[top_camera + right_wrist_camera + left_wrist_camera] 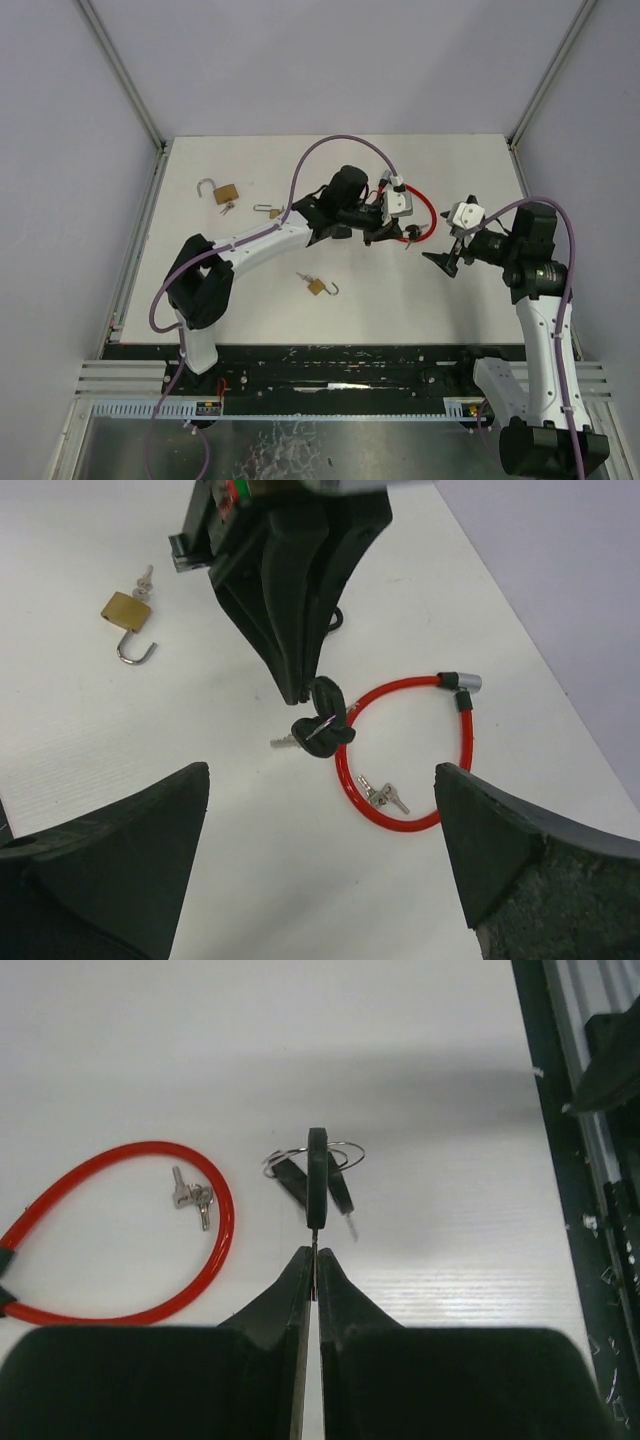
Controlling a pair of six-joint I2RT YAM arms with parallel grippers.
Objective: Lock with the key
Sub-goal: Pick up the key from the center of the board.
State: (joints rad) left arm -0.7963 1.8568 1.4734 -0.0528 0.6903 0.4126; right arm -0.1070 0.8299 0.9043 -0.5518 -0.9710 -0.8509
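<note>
Black key (316,1180), head outward, along left jaws

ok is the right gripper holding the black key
No, the right gripper stands wide open and empty, while the left gripper pinches the black key.

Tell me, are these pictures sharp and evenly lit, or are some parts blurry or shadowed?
Top view: soft, even light on the table, only faint shadows. Left wrist view: the key is sharp, the left fingers pinching it dark and soft-edged. Right wrist view: the red cable is clear; the right fingers are big blurry shapes.
</note>
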